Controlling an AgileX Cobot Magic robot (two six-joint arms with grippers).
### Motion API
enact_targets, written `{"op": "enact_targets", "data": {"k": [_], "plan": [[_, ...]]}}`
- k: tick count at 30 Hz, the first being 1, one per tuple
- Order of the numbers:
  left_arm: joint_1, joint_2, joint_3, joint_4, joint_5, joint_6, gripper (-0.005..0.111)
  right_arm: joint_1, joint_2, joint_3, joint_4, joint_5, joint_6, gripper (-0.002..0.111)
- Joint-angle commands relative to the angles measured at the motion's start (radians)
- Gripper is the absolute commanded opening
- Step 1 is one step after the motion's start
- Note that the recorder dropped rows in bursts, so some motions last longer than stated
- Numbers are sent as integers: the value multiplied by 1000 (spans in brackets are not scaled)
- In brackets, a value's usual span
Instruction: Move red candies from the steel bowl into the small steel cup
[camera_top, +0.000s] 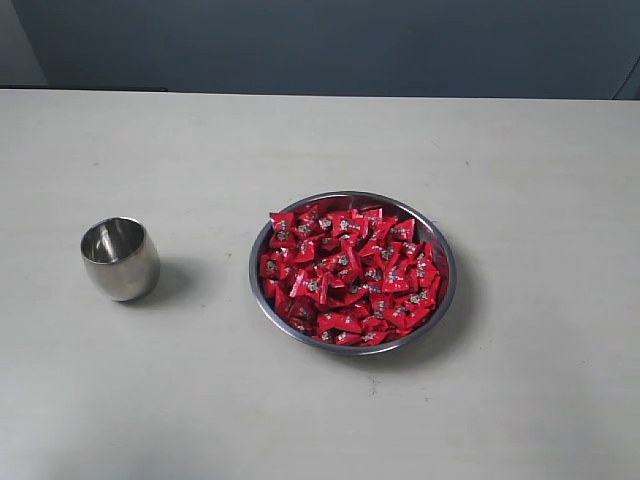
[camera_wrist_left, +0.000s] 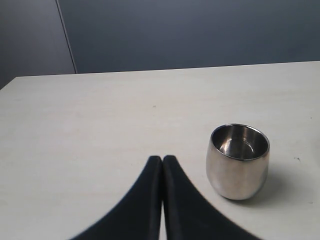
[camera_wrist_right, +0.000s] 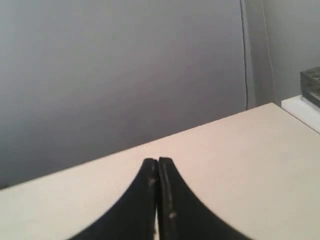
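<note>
I judge nothing done yet — the red candies (camera_top: 350, 275) heap in the steel bowl (camera_top: 254, 272) on the counter (camera_top: 520, 170), the small steel cup (camera_top: 119, 258) stands empty well apart from it, and my left end effector (camera_wrist_left: 162, 159) and right end effector (camera_wrist_right: 158, 161) are both pressed together, empty.

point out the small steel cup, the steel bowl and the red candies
small steel cup (camera_top: 120, 265): exterior view, outer side wall
steel bowl (camera_top: 352, 195): exterior view, bare rim
red candies (camera_top: 350, 275): exterior view, middle of pile
</note>
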Motion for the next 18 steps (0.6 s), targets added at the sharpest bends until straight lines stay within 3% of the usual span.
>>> {"op": "enact_targets", "data": {"k": [1, 11, 18], "plan": [[1, -4, 4, -2, -2, -1, 0, -4, 196, -160, 25, 148, -172, -1], [1, -4, 4, -2, -2, -1, 0, -4, 676, -404, 591, 405, -929, -1], [1, -4, 4, -2, -2, -1, 0, 32, 963, -557, 646, 564, -1038, -1]]}}
